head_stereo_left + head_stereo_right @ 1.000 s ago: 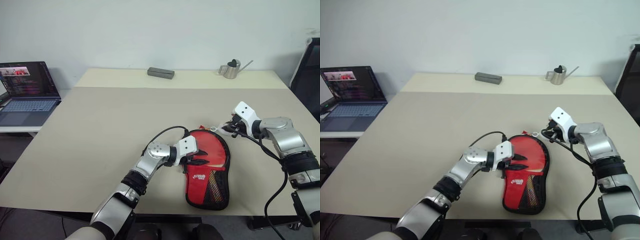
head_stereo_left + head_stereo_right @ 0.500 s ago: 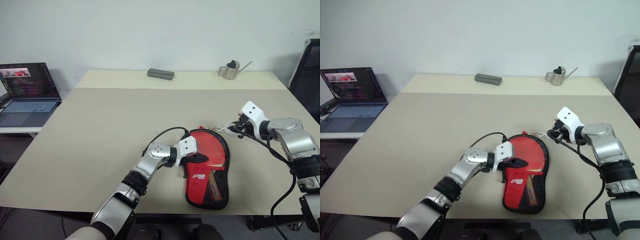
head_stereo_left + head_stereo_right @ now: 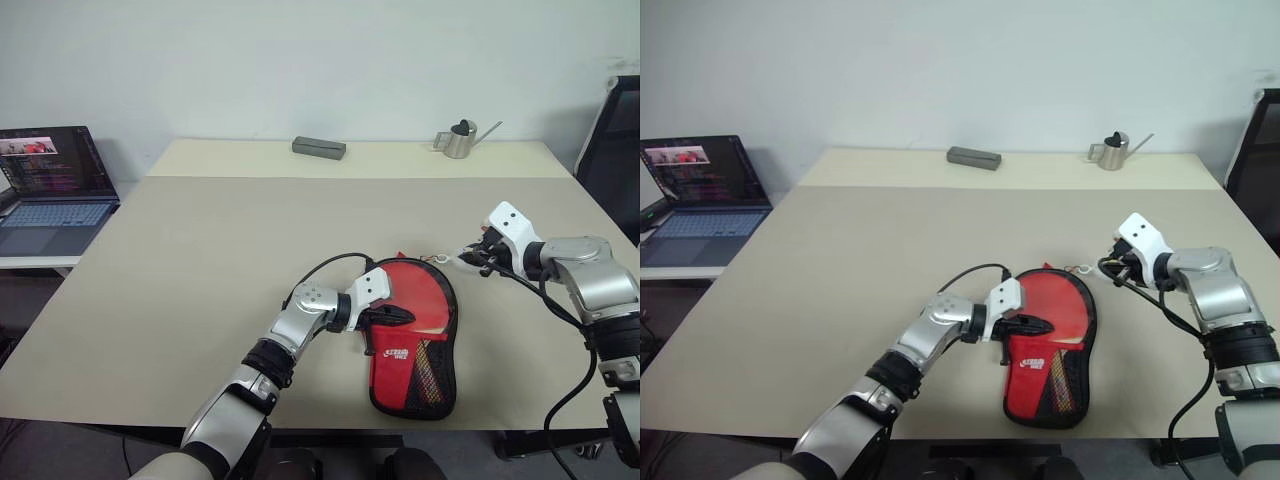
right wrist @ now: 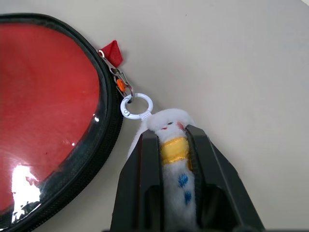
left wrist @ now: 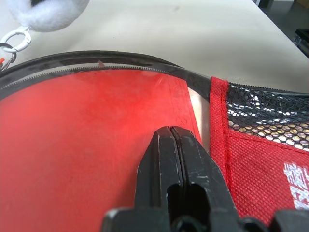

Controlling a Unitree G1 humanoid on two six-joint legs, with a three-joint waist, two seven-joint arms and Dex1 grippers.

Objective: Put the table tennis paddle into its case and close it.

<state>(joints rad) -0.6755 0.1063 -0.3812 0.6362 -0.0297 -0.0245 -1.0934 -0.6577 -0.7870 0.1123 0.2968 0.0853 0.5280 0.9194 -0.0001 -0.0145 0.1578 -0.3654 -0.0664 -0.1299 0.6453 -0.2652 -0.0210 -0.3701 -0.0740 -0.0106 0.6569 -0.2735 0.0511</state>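
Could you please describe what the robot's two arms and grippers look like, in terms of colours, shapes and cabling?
Both arms are rounded silver-grey metal segments joined by black ribbed collars. Each wrist carries a white boxy block with small dark dots. The left gripper and right gripper each have two black, blunt, wedge-shaped fingers. A thin black cable loops above the left forearm; another hangs slack beneath the right arm.

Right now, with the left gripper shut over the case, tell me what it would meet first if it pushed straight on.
Probably the case's zipped black rim, past the red face under the left gripper. Depth is unclear; it may already touch that face.
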